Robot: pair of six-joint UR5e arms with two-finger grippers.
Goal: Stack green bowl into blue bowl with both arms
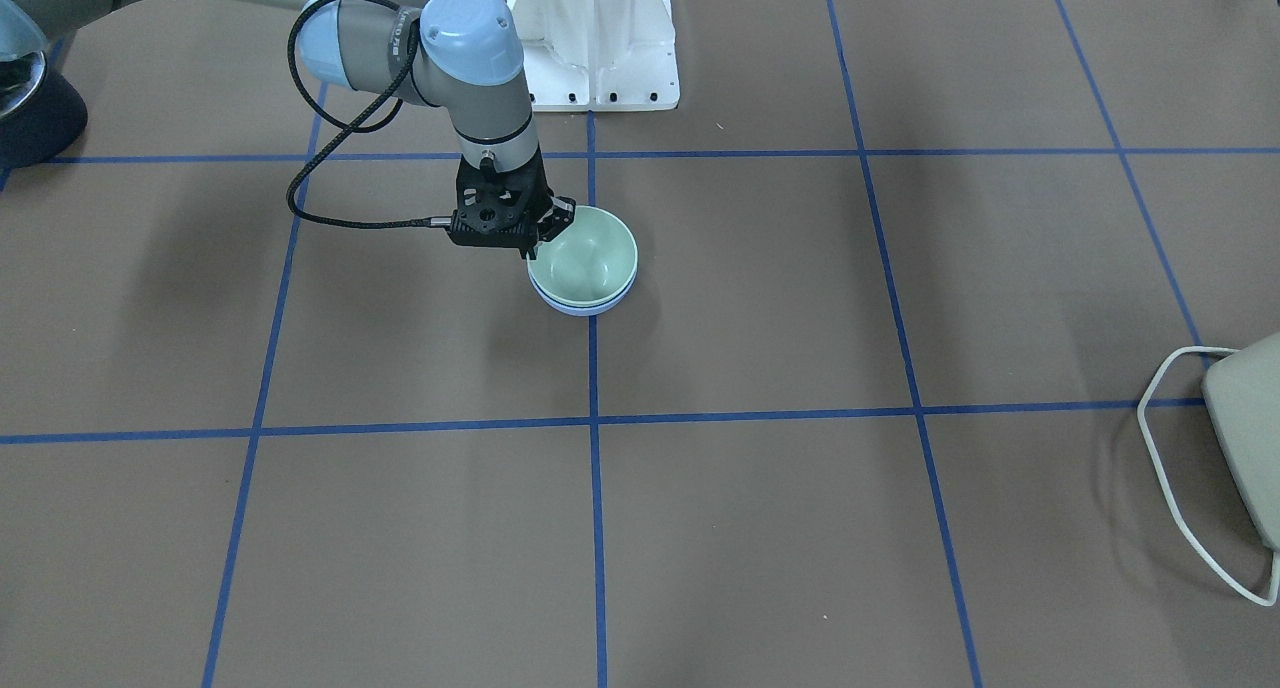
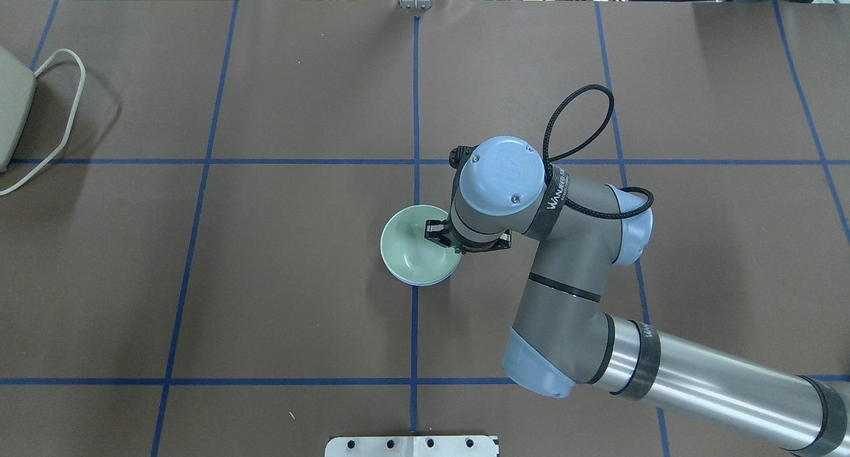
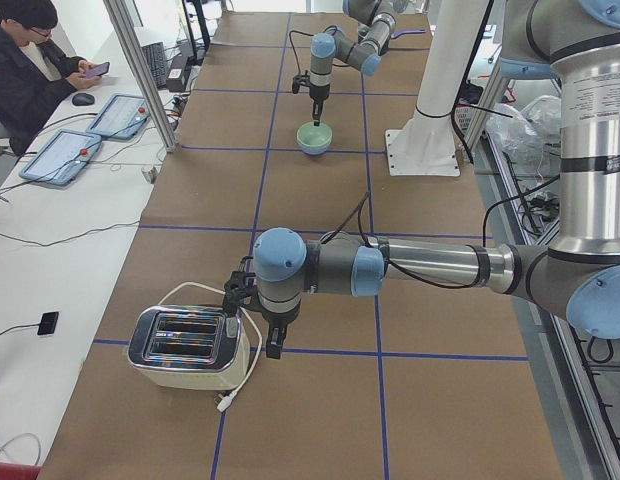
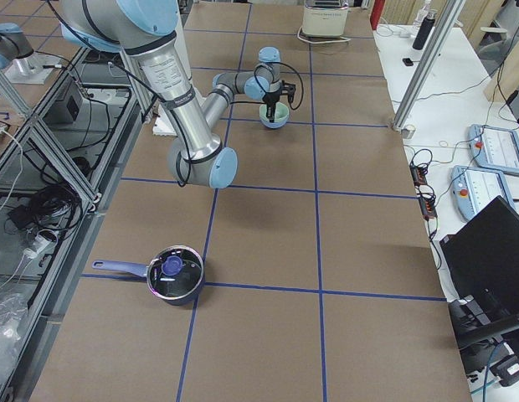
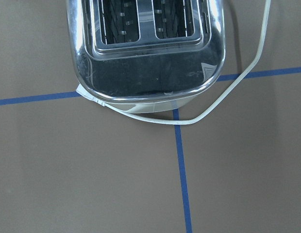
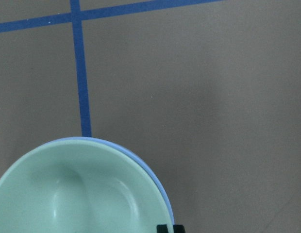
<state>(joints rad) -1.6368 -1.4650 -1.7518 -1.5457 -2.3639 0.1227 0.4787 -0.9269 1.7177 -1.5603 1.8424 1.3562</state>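
A: Where does the green bowl sit?

B: Nested in the blue bowl, upright. Only a thin periwinkle rim shows under it. The pair stands mid-worktop, on a blue tape line.

A: Right gripper?

B: Pointing down at the stack's edge on the robot's right. The wrist view shows 2 black fingers set narrowly on either side of the rim, pinching it.

A: Left gripper?

B: Well apart from the bowls, at the worktop's left end. It hangs just beside a chrome toaster. It shows in the side view alone, but its fingers are wide apart. Its wrist camera looks straight down on 2 toaster slots and a white cord looping over the tape.

A: Anything else on the worktop?

B: 1 dark saucepan, lid on, at the right end, far from both bowls.
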